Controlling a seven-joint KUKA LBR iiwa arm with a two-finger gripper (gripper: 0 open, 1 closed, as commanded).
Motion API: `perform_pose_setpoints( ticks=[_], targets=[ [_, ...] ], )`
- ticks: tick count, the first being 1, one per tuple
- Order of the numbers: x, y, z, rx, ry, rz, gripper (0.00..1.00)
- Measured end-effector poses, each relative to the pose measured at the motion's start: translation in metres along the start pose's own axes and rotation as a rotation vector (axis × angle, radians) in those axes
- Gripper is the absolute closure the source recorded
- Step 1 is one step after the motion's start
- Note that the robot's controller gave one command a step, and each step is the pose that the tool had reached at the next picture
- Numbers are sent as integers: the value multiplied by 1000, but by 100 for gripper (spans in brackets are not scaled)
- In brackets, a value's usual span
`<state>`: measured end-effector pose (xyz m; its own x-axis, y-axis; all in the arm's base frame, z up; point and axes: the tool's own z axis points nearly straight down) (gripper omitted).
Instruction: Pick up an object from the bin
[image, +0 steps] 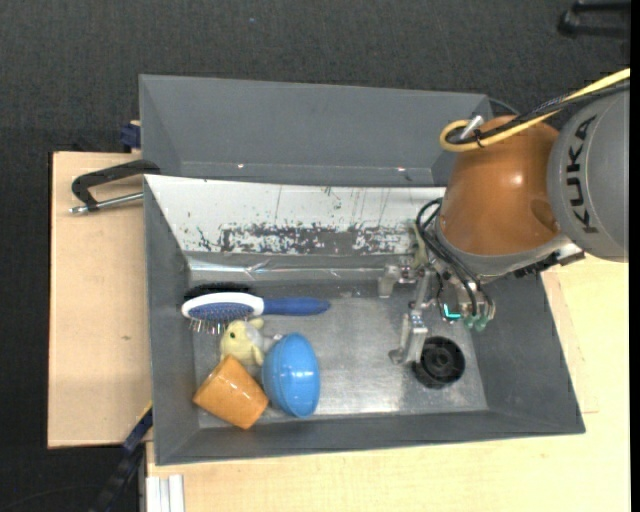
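Camera view: gripper (424, 335) low at right side of bin (300, 130), just beside black round thing (438, 362); apart or together, can't tell tbh.

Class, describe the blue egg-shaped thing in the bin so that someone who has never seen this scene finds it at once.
Look into the grey metal bin, at the cluster of things at the left end of its floor. The blue egg lies at that cluster's right edge, beside the orange cup. It is smooth and rounded, unlike the long blue-handled brush farther back.
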<state>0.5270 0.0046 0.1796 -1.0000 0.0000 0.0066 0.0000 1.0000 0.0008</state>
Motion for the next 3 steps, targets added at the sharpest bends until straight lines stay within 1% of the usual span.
perform_pose_setpoints(
  ticks=[1, 2, 3],
  targets=[
    [0, -79, 101, 2, 0, -22, 0],
    [21, -131, 109, 3, -6, -215, 0],
    [-7, -113, 108, 2, -13, -352, 0]
  ],
)
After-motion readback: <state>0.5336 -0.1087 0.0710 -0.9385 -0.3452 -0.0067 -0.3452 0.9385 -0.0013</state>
